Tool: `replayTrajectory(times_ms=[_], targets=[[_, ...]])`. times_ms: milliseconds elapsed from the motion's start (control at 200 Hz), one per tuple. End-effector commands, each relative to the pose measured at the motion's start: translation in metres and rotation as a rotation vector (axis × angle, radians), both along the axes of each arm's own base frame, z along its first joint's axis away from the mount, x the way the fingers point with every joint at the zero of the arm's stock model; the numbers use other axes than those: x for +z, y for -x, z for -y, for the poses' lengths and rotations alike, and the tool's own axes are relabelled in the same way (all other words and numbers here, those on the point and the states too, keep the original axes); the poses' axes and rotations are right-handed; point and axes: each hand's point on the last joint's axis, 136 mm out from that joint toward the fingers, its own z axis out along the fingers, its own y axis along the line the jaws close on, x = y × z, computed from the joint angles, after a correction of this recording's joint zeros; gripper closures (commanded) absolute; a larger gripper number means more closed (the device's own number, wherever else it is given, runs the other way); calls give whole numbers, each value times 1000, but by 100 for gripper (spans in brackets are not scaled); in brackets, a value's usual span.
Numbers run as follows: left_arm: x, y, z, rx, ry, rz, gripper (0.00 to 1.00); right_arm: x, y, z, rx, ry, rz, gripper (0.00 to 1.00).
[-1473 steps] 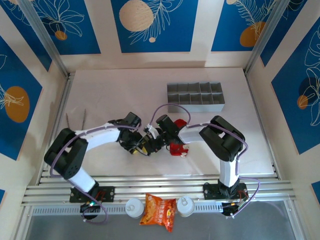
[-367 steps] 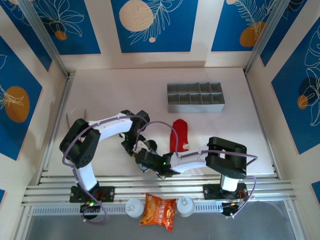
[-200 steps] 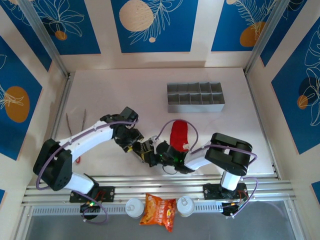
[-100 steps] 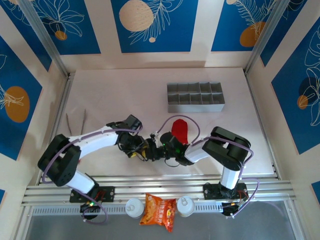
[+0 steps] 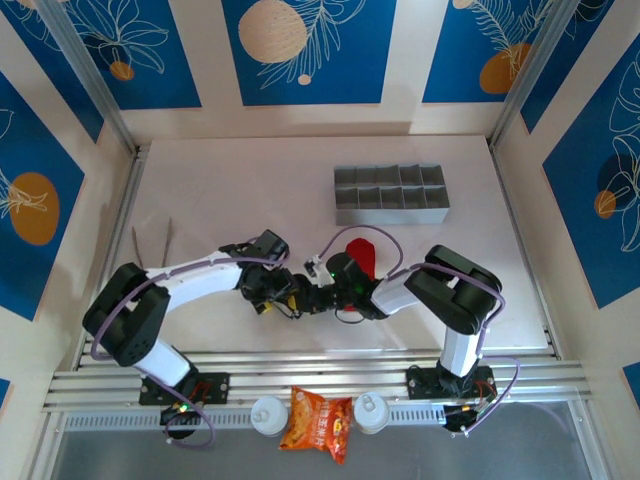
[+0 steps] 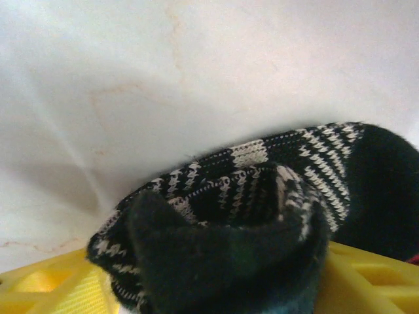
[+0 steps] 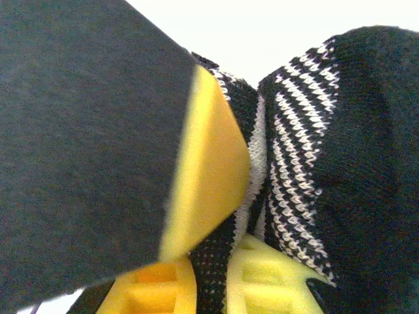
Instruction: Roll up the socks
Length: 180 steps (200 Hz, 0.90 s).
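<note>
The black sock with grey-white stripes (image 6: 262,190) is bunched up between both grippers near the table's front middle. My right gripper (image 7: 219,261) is shut, its yellow fingers pinching a fold of the striped sock (image 7: 301,163). The bunched sock lies over the left gripper (image 6: 209,281); yellow fingers (image 6: 370,275) show on either side beneath it, and the fabric hides how the jaws stand. From above, the left gripper (image 5: 272,290) and right gripper (image 5: 312,297) meet tip to tip. The red sock (image 5: 362,252) lies flat just behind the right wrist, partly covered by it.
A grey compartment tray (image 5: 391,194) stands at the back right. Thin metal tongs (image 5: 167,232) lie at the left. An orange snack bag (image 5: 318,420) and two white round caps (image 5: 268,413) sit on the front rail. Bare table stretches behind the arms.
Both grippers have stayed together on the striped sock and barely moved. The right wrist now covers more of the red sock.
</note>
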Motion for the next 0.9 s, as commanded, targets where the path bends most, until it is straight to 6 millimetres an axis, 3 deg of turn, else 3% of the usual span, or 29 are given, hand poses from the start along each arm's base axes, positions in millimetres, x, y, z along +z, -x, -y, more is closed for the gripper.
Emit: replayTrajectory(times_ms=[0,350,585,780,895], targets=[[-5,4,-11,30,-33,-3,31,-105,50,90,-60,443,-301,100],[5,-8,-20,109,7,76,31,-108,53,94,-51,442,-394,100],[-6,-5,-17,144,43,59,33,-106,50,91,-47,426,-444,100],[-22,-11,-4,120,51,22,47,-102,44,85,-32,416,-438,100],[-42,1,-5,94,-19,-85,69,-97,36,81,0,424,-361,100]])
